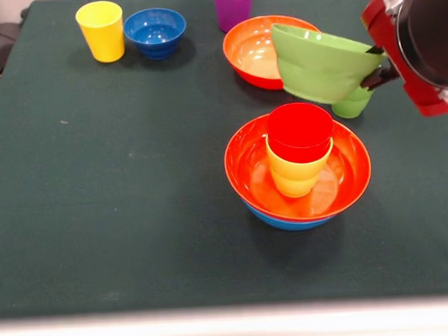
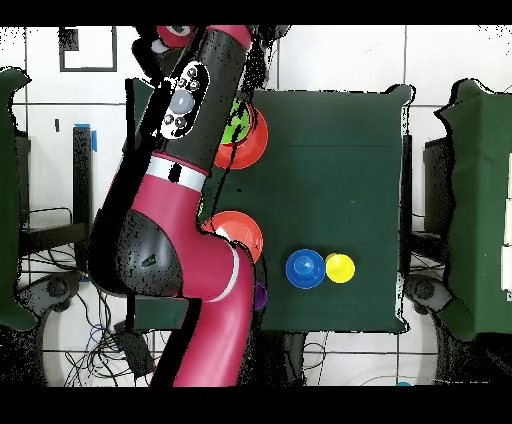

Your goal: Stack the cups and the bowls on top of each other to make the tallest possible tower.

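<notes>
Claw (image 1: 374, 65) pinches rim of lime green bowl (image 1: 323, 63), holding it tilted in the air, above and behind the tower (image 1: 298, 172). Tower on counter (image 1: 122, 217): light blue bowl (image 1: 289, 220), orange-red bowl (image 1: 350, 170), yellow-orange cup (image 1: 297, 172), red cup (image 1: 300, 131) on top

Front view: set across the worktop (image 1: 100, 218) from the robot, angled down, close enough to cut off its edges. Overhead view: hung high, looking straight down, taking in the whole worktop (image 2: 340, 200) plus surrounding floor, robot base at bottom. Shared by both: green cloth, blue bowl (image 1: 155, 31) (image 2: 305, 269), yellow cup (image 1: 101, 30) (image 2: 339, 267).
</notes>
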### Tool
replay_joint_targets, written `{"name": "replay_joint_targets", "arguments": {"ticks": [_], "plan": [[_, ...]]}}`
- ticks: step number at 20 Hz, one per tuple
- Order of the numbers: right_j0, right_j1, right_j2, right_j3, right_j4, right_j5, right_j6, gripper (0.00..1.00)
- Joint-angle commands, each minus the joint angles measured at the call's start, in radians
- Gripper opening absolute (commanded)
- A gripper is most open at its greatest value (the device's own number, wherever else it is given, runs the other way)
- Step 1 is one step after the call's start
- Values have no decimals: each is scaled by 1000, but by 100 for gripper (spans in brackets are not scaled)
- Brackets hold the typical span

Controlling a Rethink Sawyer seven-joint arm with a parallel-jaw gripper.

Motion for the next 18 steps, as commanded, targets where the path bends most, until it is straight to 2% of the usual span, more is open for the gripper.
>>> {"name": "replay_joint_targets", "arguments": {"ticks": [1,5,9,18], "plan": [[-33,-59,-296,5,126,119,-369,0],[-44,-78,-406,25,202,183,-420,0],[-50,-98,-477,40,245,227,-461,0],[-55,-131,-571,56,336,313,-507,0]]}}
